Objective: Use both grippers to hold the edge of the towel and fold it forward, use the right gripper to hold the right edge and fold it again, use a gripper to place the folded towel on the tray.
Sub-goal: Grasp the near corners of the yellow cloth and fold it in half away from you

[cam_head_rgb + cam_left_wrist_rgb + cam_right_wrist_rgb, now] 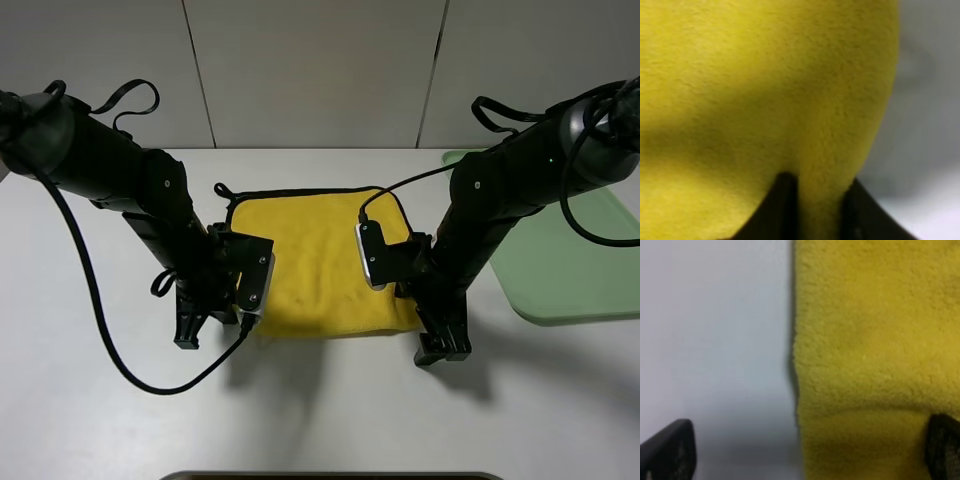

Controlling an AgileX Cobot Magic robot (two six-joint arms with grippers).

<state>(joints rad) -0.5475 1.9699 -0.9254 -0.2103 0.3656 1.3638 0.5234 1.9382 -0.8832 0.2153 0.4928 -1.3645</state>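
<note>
Towel edge between parted right jaws | left jaws pinch towel

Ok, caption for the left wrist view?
Left gripper pinching a ridge of yellow towel beside its edge, grey table beyond.

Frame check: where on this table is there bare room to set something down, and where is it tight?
Bare: the table strip on the camera side of the towel, and the visible tray floor. Crowded: the towel's near corners, where the left gripper pinches cloth and the right gripper straddles its edge; a black cable loops near-left.
</note>
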